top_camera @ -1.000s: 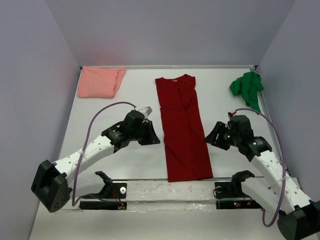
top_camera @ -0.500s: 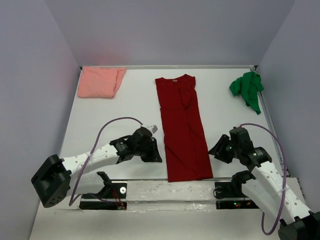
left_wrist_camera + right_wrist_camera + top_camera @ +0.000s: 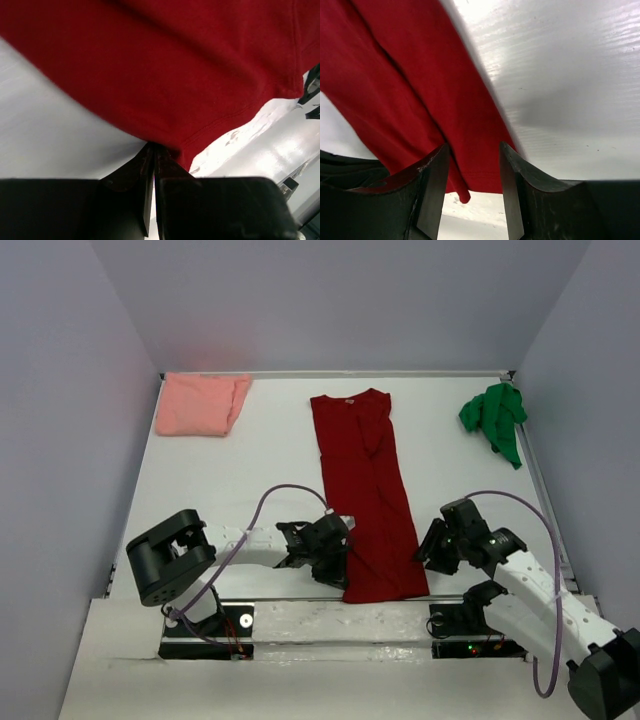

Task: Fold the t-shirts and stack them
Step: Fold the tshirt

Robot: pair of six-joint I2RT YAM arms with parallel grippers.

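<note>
Both arms have swung inward to the near hem of the dark red t-shirt (image 3: 365, 490). The left gripper (image 3: 151, 146) now sits at the hem's near left corner, its fingers pressed together and their tips against the hem's edge. The right gripper (image 3: 472, 147) is at the shirt's near right side, its fingers spread, the cloth's edge showing between them. The shirt lies flat down the middle of the desk (image 3: 260, 470), collar toward the far edge. A pale salmon pink t-shirt (image 3: 200, 403) lies folded in the far left corner, and a bright green t-shirt (image 3: 495, 418) lies crumpled in the far right corner.
</note>
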